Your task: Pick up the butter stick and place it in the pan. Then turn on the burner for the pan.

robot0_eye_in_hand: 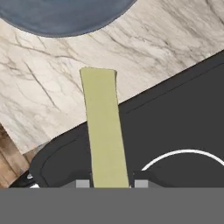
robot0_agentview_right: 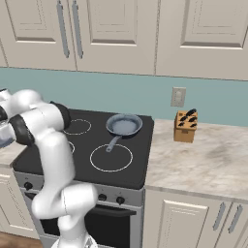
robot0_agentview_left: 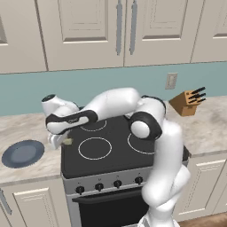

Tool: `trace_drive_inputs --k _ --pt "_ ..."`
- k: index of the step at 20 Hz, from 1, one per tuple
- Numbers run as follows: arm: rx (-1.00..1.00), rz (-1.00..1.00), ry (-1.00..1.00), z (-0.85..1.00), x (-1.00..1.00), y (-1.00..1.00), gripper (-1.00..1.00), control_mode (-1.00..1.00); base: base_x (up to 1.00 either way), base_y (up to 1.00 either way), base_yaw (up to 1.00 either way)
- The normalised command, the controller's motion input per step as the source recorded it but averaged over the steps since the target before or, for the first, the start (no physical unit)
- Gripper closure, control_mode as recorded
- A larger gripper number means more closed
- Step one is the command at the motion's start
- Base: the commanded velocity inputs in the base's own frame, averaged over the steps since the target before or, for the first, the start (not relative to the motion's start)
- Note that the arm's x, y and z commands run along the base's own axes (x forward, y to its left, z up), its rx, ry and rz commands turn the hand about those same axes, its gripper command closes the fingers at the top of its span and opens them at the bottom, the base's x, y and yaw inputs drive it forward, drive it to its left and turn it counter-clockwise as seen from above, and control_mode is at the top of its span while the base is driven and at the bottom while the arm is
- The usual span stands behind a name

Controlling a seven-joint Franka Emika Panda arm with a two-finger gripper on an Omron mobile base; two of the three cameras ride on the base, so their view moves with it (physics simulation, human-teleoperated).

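I have the gripper closed on the butter stick, lifted over the left edge of the stovetop, far from the pan, so it may slip during the swing.

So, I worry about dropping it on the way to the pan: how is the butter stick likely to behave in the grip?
The butter stick juts straight out from the gripper without sagging, so probably stiff. It is slim and small beside the pan, likely light. Held by one end, it might pivot or slip if swung fast.
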Motion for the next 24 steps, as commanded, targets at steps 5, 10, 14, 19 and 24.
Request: trace_drive_inputs --k 5,10,14,19,24 --pt "0.13 -0.06 -0.17 0.17 -0.23 -0.71 1.0 -1.0 0.0 0.0 0.0" --pt "0.13 -0.08 -0.05 0.29 -0.04 -0.61 1.0 -1.0 0.0 0.0 0.0" --pt "0.08 -0.09 0.0 0.36 0.0 -0.7 1.0 -1.0 0.0 0.0 0.0" --pt "0.01 -0.15 0.01 0.52 0.0 -0.5 1.0 -1.0 0.0 0.0 0.0" --pt "0.0 -0.16 0.04 0.5 0.0 -0.58 1.0 -1.0 0.0 0.0 0.0"
